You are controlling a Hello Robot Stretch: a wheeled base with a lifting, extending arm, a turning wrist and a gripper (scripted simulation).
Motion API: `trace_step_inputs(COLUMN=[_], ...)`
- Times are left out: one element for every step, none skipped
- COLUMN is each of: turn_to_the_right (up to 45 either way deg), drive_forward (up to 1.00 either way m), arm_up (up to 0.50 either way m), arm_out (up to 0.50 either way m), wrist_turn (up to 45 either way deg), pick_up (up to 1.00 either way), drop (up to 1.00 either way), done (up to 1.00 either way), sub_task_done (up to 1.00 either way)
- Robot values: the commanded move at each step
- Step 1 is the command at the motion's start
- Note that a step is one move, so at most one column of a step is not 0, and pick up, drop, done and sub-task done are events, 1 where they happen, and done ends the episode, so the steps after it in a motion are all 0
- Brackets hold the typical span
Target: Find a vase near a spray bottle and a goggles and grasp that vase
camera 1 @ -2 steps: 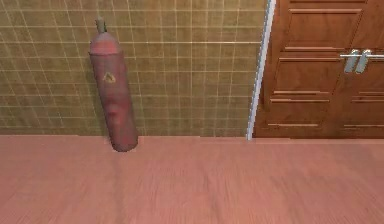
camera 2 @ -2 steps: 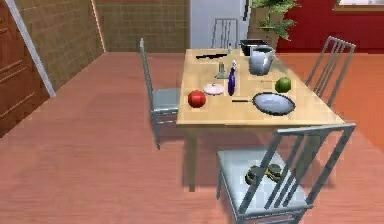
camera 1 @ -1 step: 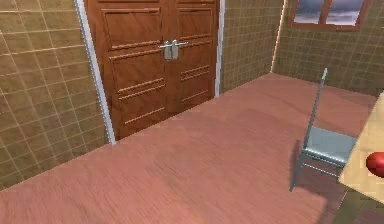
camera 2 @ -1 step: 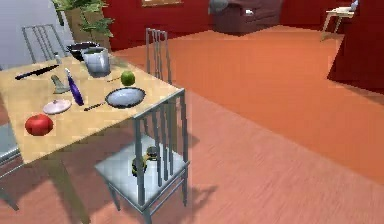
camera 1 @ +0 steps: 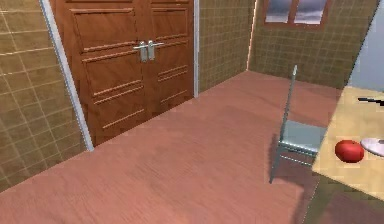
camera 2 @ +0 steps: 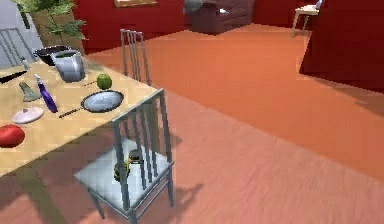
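- Lower centre of the arm side view: a grey metal chair [camera 2: 100,182] stands at the edge of a pale wooden table [camera 2: 75,128]. A small dark-and-yellow object [camera 2: 127,166] sits on its seat, too small to name.
- Left edge, on the tabletop: a red round fruit [camera 2: 10,135] lies beside a white plate [camera 2: 27,115]. A blue spray bottle [camera 2: 45,95] stands just behind them, and a dark flat shape [camera 2: 27,92] that cannot be made out lies at its left.
- Mid-table: a grey dish [camera 2: 102,100] rests near the table's edge, with a green apple [camera 2: 103,81] just beyond it.
- Upper left: a grey-blue vessel [camera 2: 68,66] stands near the spray bottle, in front of a dark bowl [camera 2: 50,52]. Whether this vessel or the object on the seat is the vase cannot be told.
- The claw's state, released or grasping, cannot be told.
- Top of the frame: a leafy plant [camera 2: 55,15] rises behind the table, and a dark armchair [camera 2: 225,15] sits well apart against red walls [camera 2: 150,25].
- Forward view, upper left: wooden double doors [camera 1: 125,60] stand between tiled walls [camera 1: 30,90] across a wood floor [camera 1: 180,150], with a window [camera 1: 295,10] at the top right.
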Motion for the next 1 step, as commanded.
trace_step_inputs(turn_to_the_right=[0.0], drive_forward=[0.35], arm_up=[0.00], arm_out=[0.00], wrist_turn=[0.0], pick_up=[0.00], drop=[0.00], done=[0.00], sub_task_done=[0.00])
